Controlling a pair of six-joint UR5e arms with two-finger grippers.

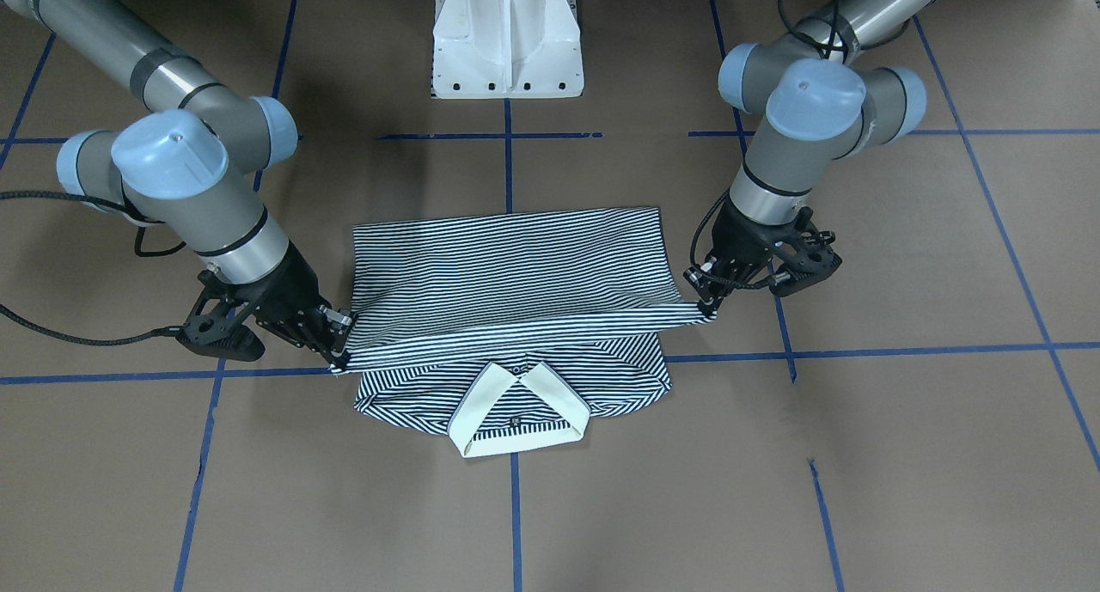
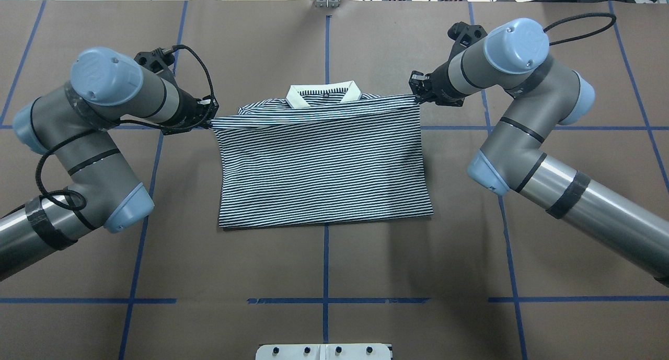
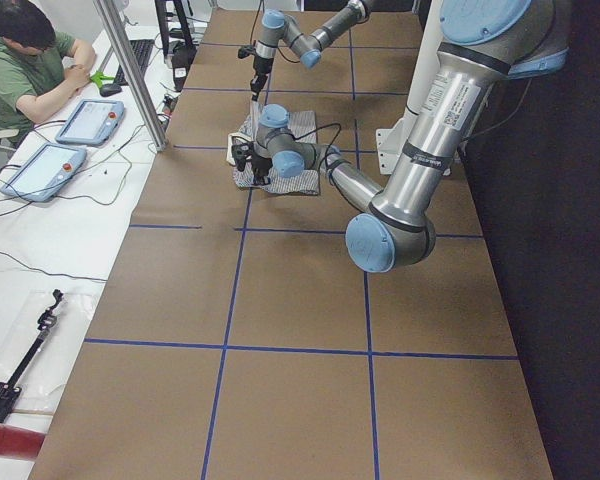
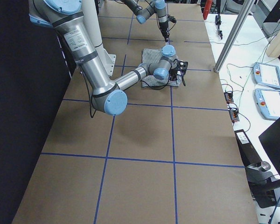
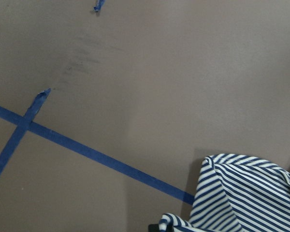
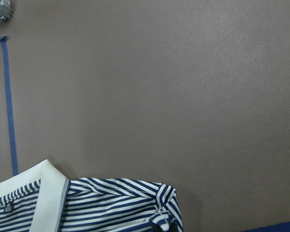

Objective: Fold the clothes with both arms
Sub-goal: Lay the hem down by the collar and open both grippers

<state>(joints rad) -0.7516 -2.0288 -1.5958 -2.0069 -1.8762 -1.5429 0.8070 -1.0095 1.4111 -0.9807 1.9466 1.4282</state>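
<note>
**Both grippers pinched on the folded polo, fingertips hard to see**

Going by the overhead view, the left arm [image 2: 94,135] comes in first, with its upper end running off the frame. The left gripper [image 2: 211,121] is clamped on one corner of the striped polo shirt [image 2: 324,166]. Its jaws are pressed together on the cloth, but the tips are small and dark and the fabric swallows most of them. The left wrist cam only catches a scrap of stripes at the bottom right, chopped by the frame edge.

The shirt lies mid-table [image 2: 418,255], straddling a blue tape line [image 2: 325,266]. Its lower half is folded up over the front. The folded edge is pulled taut between the two grippers, just short of the cream collar [image 2: 324,93]. That layer covers nearly everything below the collar.

On the right side, the right gripper [image 2: 416,95] is nipped closed on the other corner, with its fingertips half lost under the wrist of the right arm [image 2: 528,140]. Its wrist cam shows a collar tip and stripes, cropped at the bottom. In both side views the shirt is tiny and mostly behind the near arm.
</note>
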